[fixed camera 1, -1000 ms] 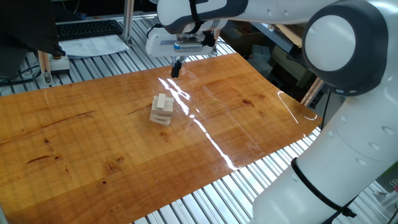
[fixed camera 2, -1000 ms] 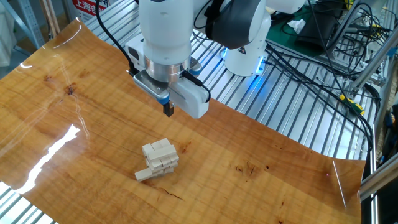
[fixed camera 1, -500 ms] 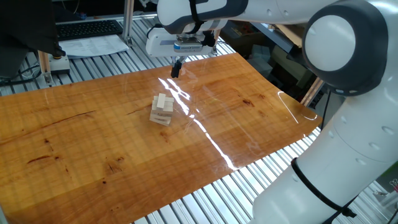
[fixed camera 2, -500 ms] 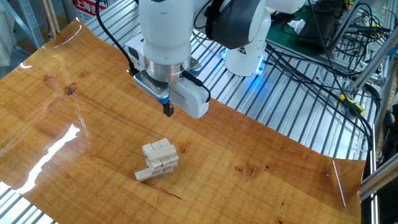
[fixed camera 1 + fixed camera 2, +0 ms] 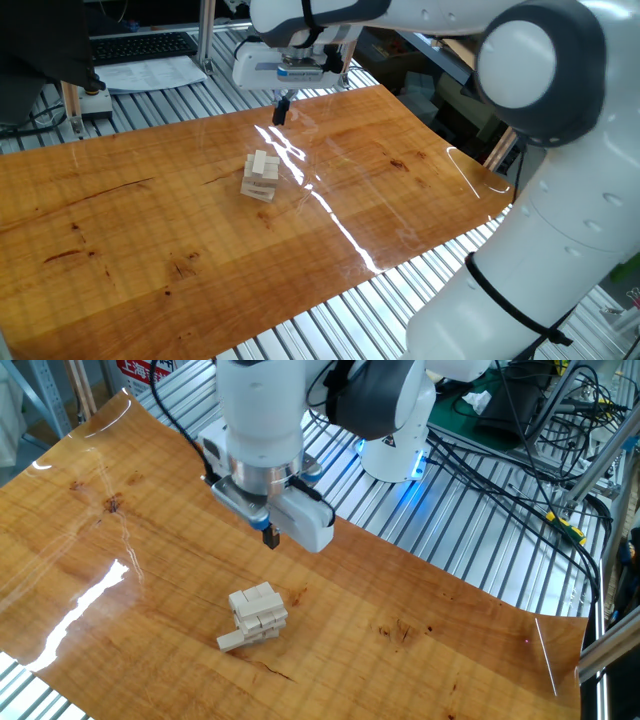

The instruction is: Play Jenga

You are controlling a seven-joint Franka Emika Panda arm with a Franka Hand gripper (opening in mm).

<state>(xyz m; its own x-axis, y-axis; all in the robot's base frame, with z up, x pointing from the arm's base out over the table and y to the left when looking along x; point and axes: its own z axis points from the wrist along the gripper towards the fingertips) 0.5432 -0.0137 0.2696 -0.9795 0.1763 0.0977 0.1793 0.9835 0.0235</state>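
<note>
The Jenga tower (image 5: 261, 175) is a short stack of pale wooden blocks in crossed layers on the wooden table top (image 5: 120, 220). In the other fixed view the Jenga tower (image 5: 257, 614) has one bottom block sticking out to the left. My gripper (image 5: 282, 113) hangs in the air high above the tower, apart from it, with its dark fingers together and nothing between them. From the other side the gripper (image 5: 270, 539) is high above the tower.
The table top lies on a metal slatted bench (image 5: 330, 320). A keyboard (image 5: 140, 45) and papers (image 5: 150, 72) lie at the far left. Cables (image 5: 510, 460) run across the bench beside the robot base (image 5: 395, 455).
The gripper has shifted very slightly, and the arm's upper joints have turned a little. The tower has not moved.
</note>
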